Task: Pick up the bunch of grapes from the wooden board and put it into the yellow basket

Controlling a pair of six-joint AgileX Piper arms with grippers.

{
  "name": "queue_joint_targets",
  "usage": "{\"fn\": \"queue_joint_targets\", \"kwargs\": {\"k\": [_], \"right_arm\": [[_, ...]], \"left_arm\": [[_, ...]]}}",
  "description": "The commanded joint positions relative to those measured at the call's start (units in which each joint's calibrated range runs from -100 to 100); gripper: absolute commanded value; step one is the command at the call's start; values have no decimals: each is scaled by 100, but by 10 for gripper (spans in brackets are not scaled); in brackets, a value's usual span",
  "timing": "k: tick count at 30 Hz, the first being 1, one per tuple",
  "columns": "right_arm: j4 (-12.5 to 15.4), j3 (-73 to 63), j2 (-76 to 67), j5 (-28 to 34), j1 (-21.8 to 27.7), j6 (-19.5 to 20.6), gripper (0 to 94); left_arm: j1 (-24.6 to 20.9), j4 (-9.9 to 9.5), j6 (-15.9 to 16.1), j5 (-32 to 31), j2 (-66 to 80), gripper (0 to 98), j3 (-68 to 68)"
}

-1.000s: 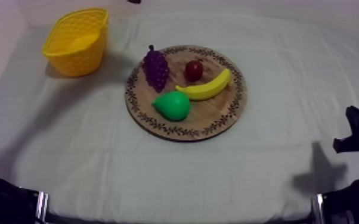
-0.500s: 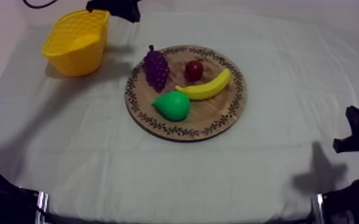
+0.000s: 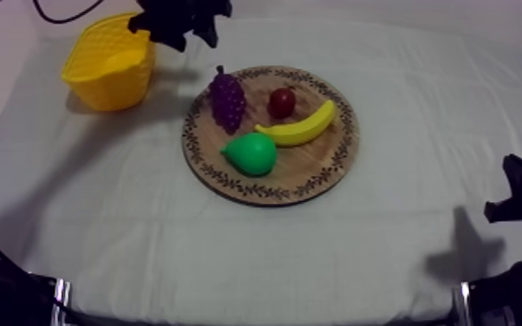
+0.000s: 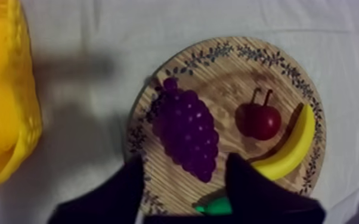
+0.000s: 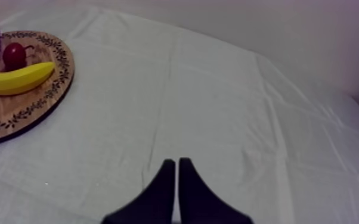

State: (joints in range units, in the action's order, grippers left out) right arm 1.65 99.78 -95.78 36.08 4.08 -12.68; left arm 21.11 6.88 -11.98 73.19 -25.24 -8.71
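Our left gripper [image 4: 185, 162] hangs spread wide above the bunch of grapes [image 4: 186, 132], which lies on the far-left part of the wooden board [image 3: 316, 165], right of the yellow basket [image 3: 108, 65], while our right gripper [image 5: 175, 164] rests pressed together over the cloth [image 5: 217, 107].

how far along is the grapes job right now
Done: nothing yet; the bunch of grapes lies on the wooden board, apart from the yellow basket. In hand: the left jaws stand open above the grapes. Left: close on the bunch, lift it, carry it to the basket, release. The right jaws rest shut over the cloth.
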Motion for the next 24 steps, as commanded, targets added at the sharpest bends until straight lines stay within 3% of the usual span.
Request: {"fn": "queue_joint_targets", "kwargs": {"k": [1,7,24], "right_arm": [[-1,-1,2,-4,-2,0,3],[-1,-1,2,-4,-2,0,3],[-1,-1,2,-4,-2,0,3]], "left_arm": [[0,37,0,36,-13,781,0],[45,27,-93,138,-26,902,-121],[200,46,-168,66,-923,916,-406]]}}
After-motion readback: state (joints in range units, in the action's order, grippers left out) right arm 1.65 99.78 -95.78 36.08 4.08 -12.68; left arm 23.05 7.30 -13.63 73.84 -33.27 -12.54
